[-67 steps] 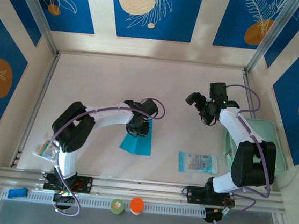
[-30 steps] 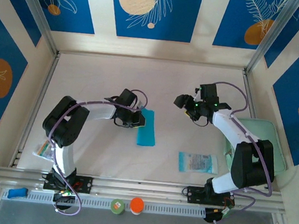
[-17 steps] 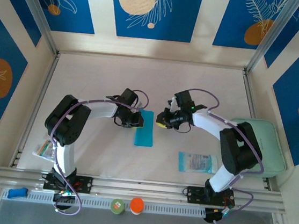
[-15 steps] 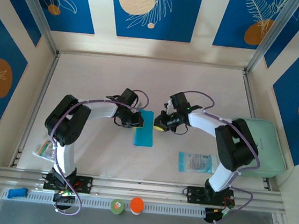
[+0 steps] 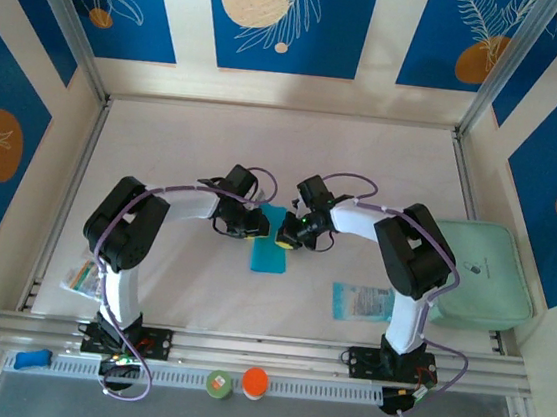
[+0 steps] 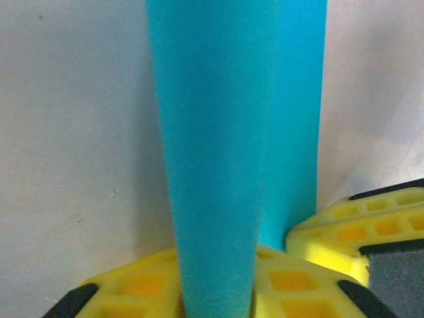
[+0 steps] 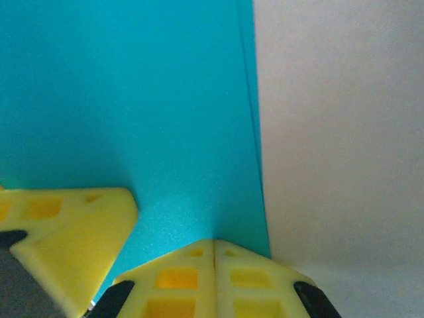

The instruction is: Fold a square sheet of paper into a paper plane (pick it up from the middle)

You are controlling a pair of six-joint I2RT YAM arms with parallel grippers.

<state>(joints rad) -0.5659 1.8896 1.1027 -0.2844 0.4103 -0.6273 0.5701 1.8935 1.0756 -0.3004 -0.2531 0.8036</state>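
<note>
Setting: a cream surface [image 5: 196,139] boxed in by walls with blue leaf-print panels [image 5: 285,18].
Paper: the cyan sheet of paper [image 5: 269,256] lies near the middle of the surface as a narrow strip running away from the arm bases. From the left wrist, one long flap sits in front of a second layer.
Left end effector: the left end effector [image 5: 256,228] is at the strip's far left edge. In its wrist view the raised flap runs down over the gap between its yellow fingers [image 6: 126,291] — I cannot tell whether they pinch it.
Right end effector: the right end effector [image 5: 287,238] is at the strip's right edge, opposite the left one. Its jaws are closed flush, tips at the paper's margin, nothing visibly clamped between them.
Near right: a pale printed packet [image 5: 363,302] lies flat, apart from the paper.
Far right: a mint-green tray [image 5: 487,278] — against the right wall.
Near left: a second packet [image 5: 81,277] by the left arm's base.
Front rail: a green cap [image 5: 219,384] and an orange cap [image 5: 255,381], side by side.
</note>
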